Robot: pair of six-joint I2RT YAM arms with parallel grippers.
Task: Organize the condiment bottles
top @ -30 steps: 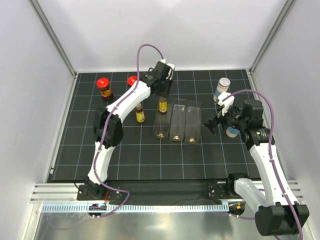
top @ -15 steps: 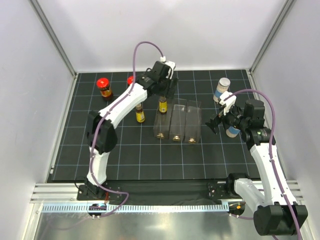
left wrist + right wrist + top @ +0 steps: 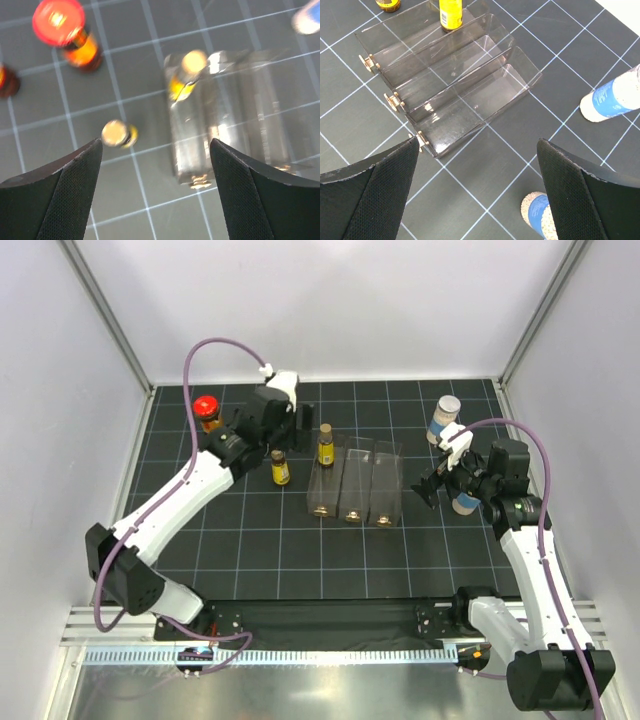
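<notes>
A slim yellow-labelled bottle (image 3: 325, 445) stands at the far end of the clear rack's (image 3: 355, 485) left slot. A second yellow bottle (image 3: 281, 468) stands on the mat just left of the rack. My left gripper (image 3: 278, 426) hovers open above that area with nothing between its fingers. In the left wrist view, the loose yellow bottle (image 3: 118, 134) is beside the left fingertip. A red-capped amber jar (image 3: 207, 412) stands at the back left; another (image 3: 5, 80) shows at that view's edge. Two white blue-labelled bottles (image 3: 444, 418) (image 3: 465, 500) stand at the right. My right gripper (image 3: 440, 480) is open beside the nearer one (image 3: 540, 215).
The rack's (image 3: 470, 100) middle and right slots hold nothing. Black gridded mat (image 3: 250, 560) lies in front of the rack. Grey walls close in the left, back and right sides.
My left gripper opened, let go of the yellow bottle in the rack's left slot, and swung up and to the left. The right arm has stayed put.
</notes>
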